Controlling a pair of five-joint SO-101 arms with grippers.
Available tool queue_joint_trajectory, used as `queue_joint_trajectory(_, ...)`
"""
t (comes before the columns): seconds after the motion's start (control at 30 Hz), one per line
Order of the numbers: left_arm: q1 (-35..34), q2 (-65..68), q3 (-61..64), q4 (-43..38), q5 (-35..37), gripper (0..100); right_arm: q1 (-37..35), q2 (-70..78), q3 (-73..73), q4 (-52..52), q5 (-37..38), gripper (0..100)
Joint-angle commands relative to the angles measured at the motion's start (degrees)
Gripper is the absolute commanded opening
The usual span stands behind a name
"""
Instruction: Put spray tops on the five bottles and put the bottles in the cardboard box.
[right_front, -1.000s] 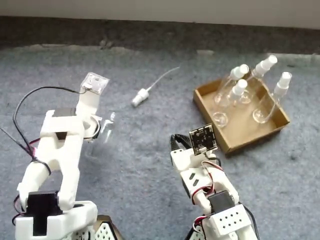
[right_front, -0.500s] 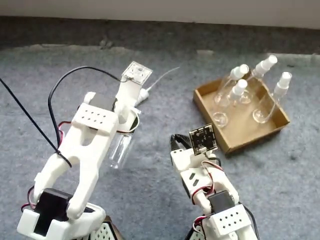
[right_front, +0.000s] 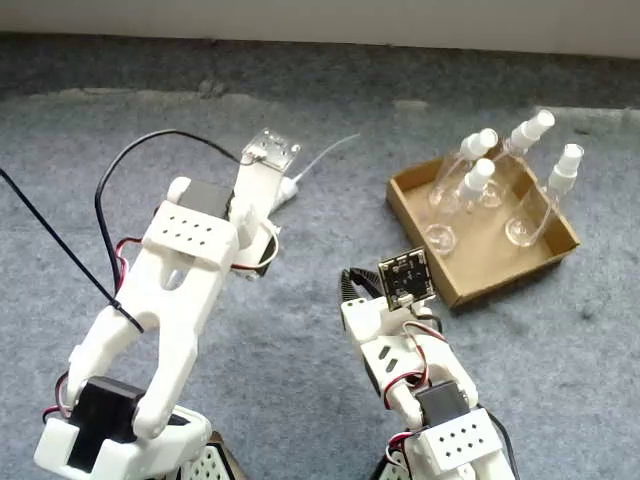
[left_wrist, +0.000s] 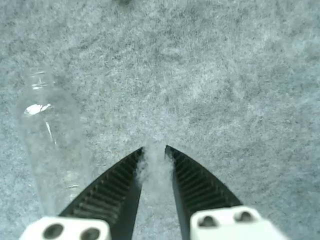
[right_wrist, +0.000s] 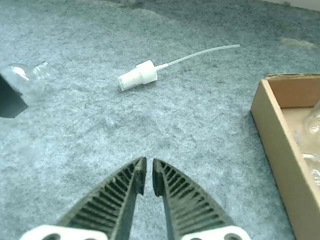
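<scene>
Left wrist view | left jaws closed, empty | bottle (left_wrist: 50, 145) beside | right jaws closed

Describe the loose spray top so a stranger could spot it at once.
From the cardboard box, look across the grey felt towards the left arm. There lies the spray top: a white cap on its side with a long thin tube. Unlike those in the box, it is on no bottle.

Grey felt mat (right_front: 290, 360) below a pale wall strip (right_front: 400, 18)
</scene>
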Motion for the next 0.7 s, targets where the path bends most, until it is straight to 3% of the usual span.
queue_joint_trajectory(0.0,-3.2,-0.5,0.5,-1.1,0.6,1,-0.3,-0.8,3.6,-1.5,0.7,0.9)
queue_joint_trajectory(0.37,-16.4,-16.6,4.2,-4.2,0.6,1,-0.3,-0.8,3.6,-1.5,0.7,0.9)
queue_joint_trajectory(0.47,-16.6,-20.3,12.2,-11.3,0.5,1,-0.3,-0.8,3.6,-1.5,0.7,0.9)
queue_joint_trajectory(0.67,-19.5,-21.5,28.0,-37.3,0.2,1,-0.3,-0.8,3.7,-1.5,0.7,0.9)
